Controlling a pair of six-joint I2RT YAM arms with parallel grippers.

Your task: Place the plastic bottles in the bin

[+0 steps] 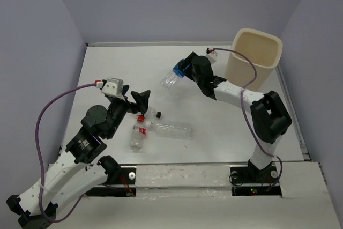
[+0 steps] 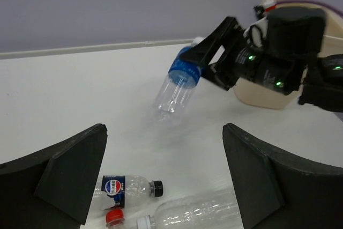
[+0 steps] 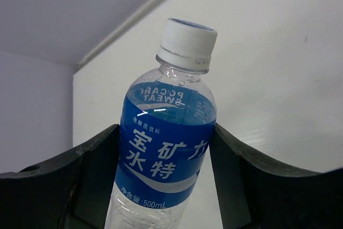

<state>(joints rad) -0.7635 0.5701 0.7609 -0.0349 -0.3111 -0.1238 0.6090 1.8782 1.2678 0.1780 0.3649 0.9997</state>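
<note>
Top external view: carry step in hand. Nearest the bases, well left of the bin (image 1: pixel 236 73), left gripper (image 1: pixel 138 102) spread wide and empty above three loose items lying flat on the table (image 1: pixel 107 68): red-capped bottle (image 1: pixel 138 135), long clear bottle (image 1: pixel 171 129), small dark-capped bottle (image 1: pixel 153 114). Farther back, just left of the bin, right gripper (image 1: pixel 187 68) clamped across the label of the blue-labelled bottle (image 1: pixel 172 77), cap end higher than base. Judged next: raise above the bin's rim, swing over its mouth, release.

White table (image 1: pixel 107 68): red-capped bottle (image 1: pixel 137 134), long clear bottle (image 1: pixel 171 129), black-capped bottle (image 1: pixel 152 114) lying clustered left-centre; bin (image 1: pixel 256 52) upright far-right.
</note>
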